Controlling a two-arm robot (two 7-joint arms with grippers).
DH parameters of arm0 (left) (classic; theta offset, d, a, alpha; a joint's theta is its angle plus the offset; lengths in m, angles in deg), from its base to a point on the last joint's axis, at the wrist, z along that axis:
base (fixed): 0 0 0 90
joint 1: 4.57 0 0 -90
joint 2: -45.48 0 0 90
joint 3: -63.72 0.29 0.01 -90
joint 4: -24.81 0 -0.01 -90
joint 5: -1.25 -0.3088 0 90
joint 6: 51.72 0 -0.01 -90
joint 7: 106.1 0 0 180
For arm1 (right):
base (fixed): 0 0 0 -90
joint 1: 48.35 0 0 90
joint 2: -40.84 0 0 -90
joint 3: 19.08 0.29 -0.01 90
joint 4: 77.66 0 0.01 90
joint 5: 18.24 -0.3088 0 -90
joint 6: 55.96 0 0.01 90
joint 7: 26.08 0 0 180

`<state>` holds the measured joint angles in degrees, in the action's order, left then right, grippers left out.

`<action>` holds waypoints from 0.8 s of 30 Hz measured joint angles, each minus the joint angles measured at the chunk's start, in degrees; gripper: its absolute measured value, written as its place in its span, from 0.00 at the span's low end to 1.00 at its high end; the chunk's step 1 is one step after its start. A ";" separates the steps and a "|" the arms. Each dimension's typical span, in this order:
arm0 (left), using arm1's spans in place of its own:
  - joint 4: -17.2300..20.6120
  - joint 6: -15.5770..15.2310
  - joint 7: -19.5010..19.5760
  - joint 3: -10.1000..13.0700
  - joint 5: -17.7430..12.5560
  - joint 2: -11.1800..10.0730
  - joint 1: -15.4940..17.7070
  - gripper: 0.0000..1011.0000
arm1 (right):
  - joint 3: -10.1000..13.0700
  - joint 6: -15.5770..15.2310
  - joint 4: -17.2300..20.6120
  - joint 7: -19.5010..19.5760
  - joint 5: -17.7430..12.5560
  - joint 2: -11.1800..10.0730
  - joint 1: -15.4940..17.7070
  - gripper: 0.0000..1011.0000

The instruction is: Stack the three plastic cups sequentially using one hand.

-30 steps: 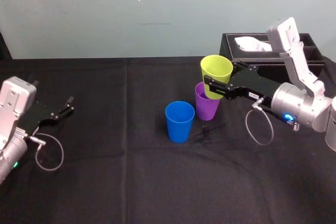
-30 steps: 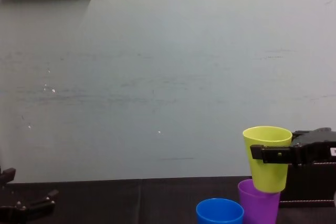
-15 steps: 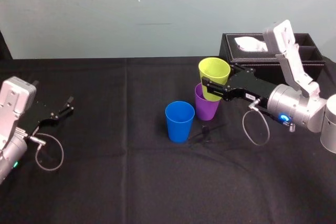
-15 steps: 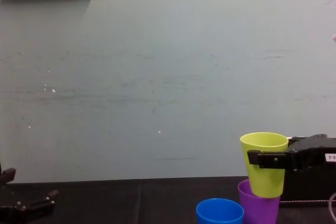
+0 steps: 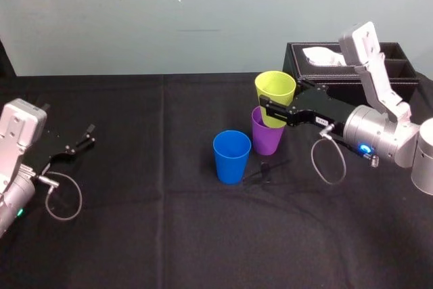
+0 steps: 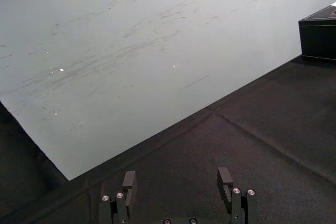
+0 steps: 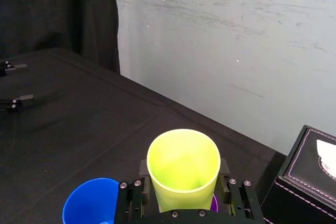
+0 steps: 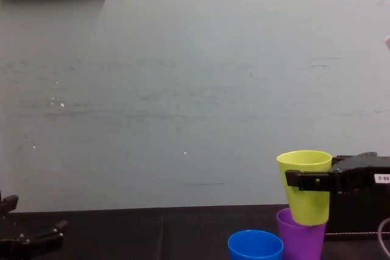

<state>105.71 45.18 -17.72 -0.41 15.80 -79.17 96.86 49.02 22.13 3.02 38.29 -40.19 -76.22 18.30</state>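
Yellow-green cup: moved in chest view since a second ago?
Yes. The yellow-green cup, in the right claw, shifted slightly to the robot's left, now more centred over the purple cup. Left claw parked at left.

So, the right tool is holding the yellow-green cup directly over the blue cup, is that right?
Not quite. The right tool holds the yellow-green cup directly over the purple cup, its base at that cup's mouth, as the chest view shows. The blue cup stands apart beside them. The left tool rests open, far left.
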 joint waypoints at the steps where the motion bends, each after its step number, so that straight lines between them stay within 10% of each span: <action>1: 0.00 0.00 0.00 0.00 0.00 0.00 0.00 1.00 | -0.03 0.01 -0.08 0.00 0.01 0.04 -0.04 0.73; 24: 0.00 0.00 0.00 0.00 0.00 0.00 0.00 1.00 | -0.96 2.16 -5.13 -0.66 1.00 1.66 -1.74 0.73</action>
<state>105.71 45.18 -17.72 -0.42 15.80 -79.17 96.86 48.05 24.29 -2.11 37.63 -39.20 -74.56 16.57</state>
